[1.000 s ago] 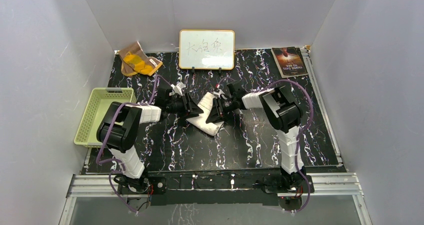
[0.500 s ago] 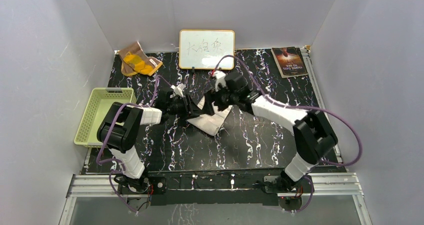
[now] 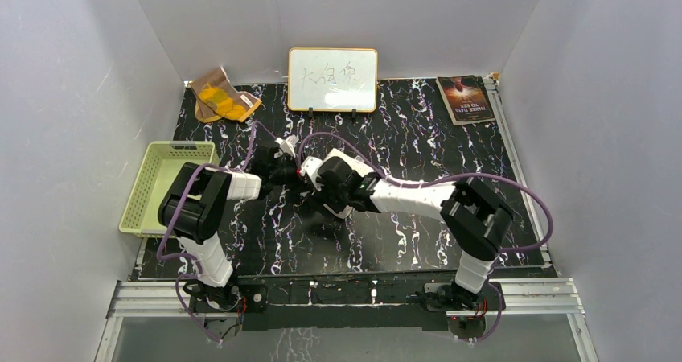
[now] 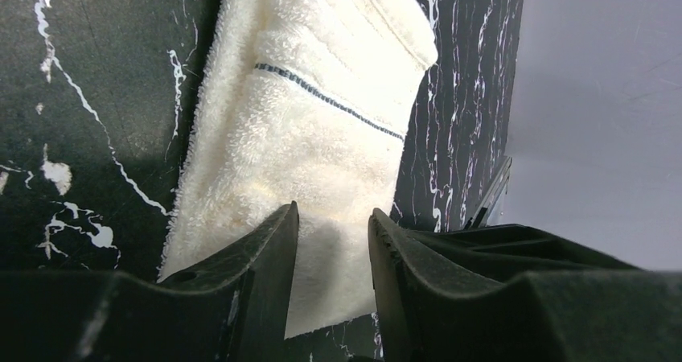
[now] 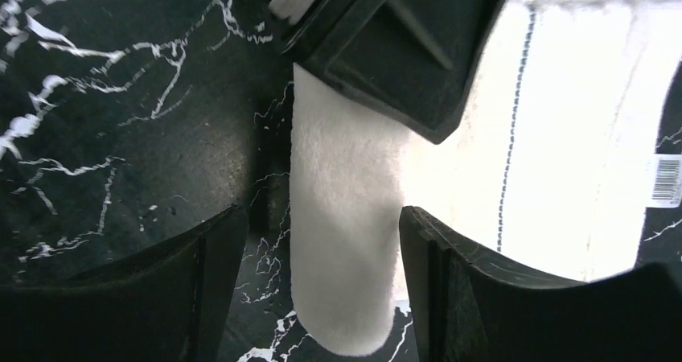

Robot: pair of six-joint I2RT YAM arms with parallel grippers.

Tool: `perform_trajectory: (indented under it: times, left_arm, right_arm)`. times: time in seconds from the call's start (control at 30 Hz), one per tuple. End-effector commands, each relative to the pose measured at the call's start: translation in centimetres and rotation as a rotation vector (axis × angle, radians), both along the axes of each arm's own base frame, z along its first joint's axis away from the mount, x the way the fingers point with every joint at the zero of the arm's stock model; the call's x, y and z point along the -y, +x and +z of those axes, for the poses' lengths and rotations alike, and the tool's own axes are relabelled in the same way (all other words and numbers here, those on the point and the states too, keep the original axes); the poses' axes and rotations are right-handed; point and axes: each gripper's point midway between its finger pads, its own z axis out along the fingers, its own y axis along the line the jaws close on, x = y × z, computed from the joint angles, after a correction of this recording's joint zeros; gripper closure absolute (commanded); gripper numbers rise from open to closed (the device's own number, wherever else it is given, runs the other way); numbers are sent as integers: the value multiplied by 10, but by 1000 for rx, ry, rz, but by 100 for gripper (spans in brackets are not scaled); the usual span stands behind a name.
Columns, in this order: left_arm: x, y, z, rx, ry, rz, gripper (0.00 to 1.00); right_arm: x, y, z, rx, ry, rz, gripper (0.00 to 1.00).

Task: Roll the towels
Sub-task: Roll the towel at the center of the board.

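Note:
The cream towel, with a thin dark line, lies on the black marbled table. One edge is curled into a thick roll. My left gripper is open and low over the towel's near end, which lies flat under the gap. My right gripper is open wide and straddles the rolled edge without closing on it. From above, both grippers crowd over the towel and hide most of it. The orange-and-brown cloth lies crumpled at the back left.
A pale green basket sits at the table's left edge. A whiteboard stands at the back centre and a dark booklet lies at the back right. The left gripper's black body sits close above the right fingers.
My right arm has let go on the towel's right side, turned, and now stands open around the rolled edge. The left gripper stayed in place.

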Motion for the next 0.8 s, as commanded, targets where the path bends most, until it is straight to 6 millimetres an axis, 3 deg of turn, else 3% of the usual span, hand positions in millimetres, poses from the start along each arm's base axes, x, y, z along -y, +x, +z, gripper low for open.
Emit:
perform_trajectory:
  times: [0.0,0.27,0.5,0.63,0.77]
  left_arm:
    - [-12,-33,-42,-155,101,-19,64]
    - [-14,-35,-46,-164,117,-22,71]
    - [-18,-34,-45,-171,148,-16,99]
    - [-25,-27,-36,-160,153,-3,100]
    - [-35,-10,-11,-122,136,21,97]
  right_arm:
    - [-9,8,1,98,-70,22,34]
    - [-10,-3,-23,96,-136,50,40]
    - [15,12,-50,136,-289,-70,52]
    - [28,19,-53,166,-335,-145,61]
    - [29,16,-56,143,-322,-157,73]
